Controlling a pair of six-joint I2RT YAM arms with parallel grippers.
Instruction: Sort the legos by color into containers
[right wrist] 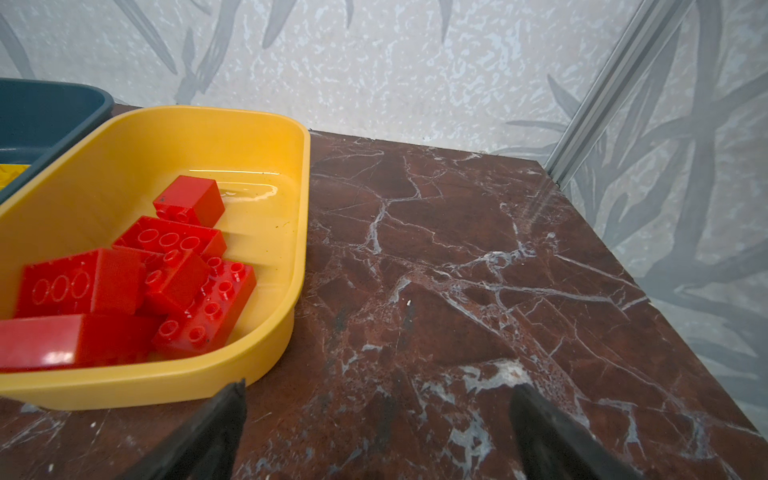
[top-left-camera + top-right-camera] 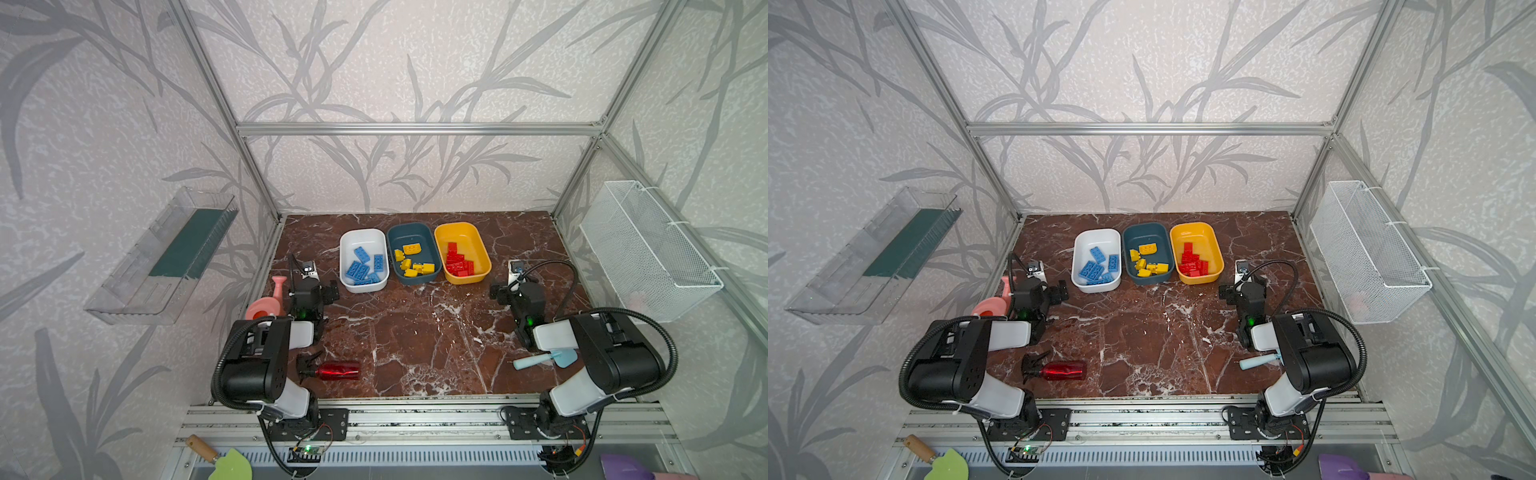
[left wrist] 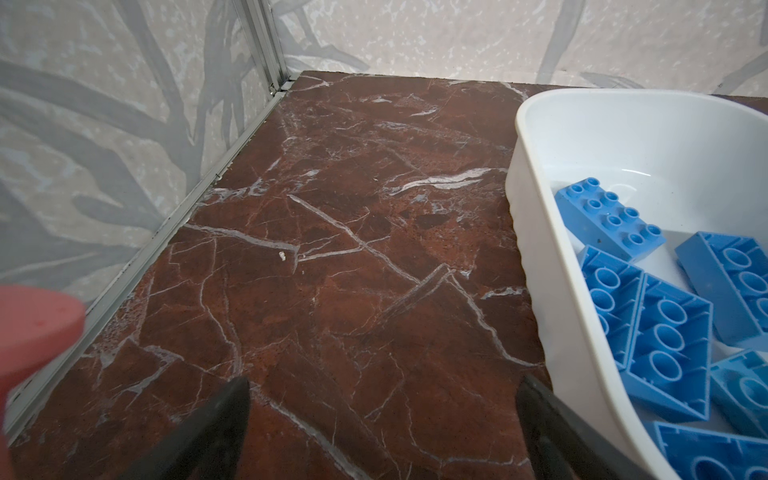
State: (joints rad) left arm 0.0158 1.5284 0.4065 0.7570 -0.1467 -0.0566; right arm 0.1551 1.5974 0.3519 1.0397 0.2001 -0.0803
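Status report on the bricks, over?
Left tool, right tool open. Blue bricks in white tub, yellow bricks in teal tub, red bricks in yellow tub. Nothing blocking.

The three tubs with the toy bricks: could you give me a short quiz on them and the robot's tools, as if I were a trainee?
1. True or false: the white tub holds the blue bricks.
2. Which tub holds the red bricks? A white, B dark teal, C yellow.
3. Fill in: the left tool and the right tool both stand ____ and hold nothing.
Key: 1 true. 2 C, the yellow tub. 3 open.
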